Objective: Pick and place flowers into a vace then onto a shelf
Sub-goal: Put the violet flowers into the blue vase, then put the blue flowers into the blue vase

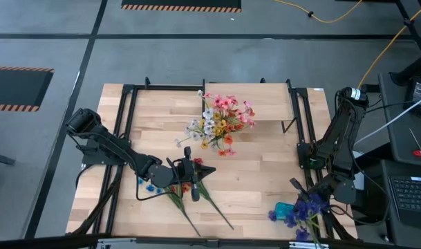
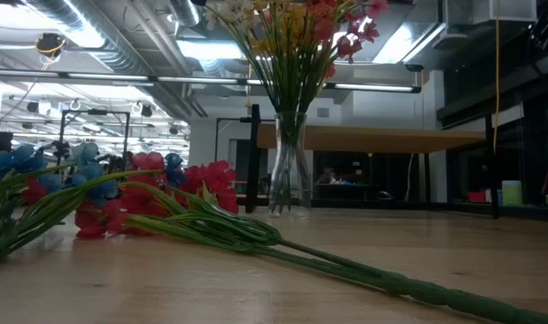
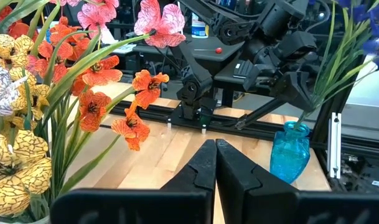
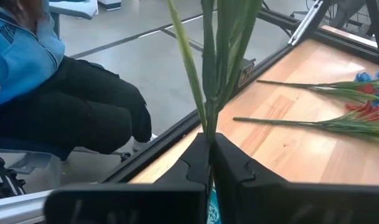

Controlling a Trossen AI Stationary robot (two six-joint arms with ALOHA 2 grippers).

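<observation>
Purple flowers (image 1: 308, 206) are clamped by right hand (image 4: 209, 163), stems upright; blue vase (image 1: 285, 211) probably directly below; shelf (image 1: 265, 102) at 11 o'clock; left hand (image 3: 215, 163) shut, empty.

The wooden table (image 1: 258, 173) carries a clear vase (image 2: 288, 171), a blue vase (image 3: 289, 151) and loose flowers (image 1: 189, 190).

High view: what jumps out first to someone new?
The clear vase of mixed flowers stands mid-table by the shelf. Loose red and blue flowers lie near the front under the shut left gripper. The right gripper is shut on purple stems in a blue vase at the front right.
</observation>
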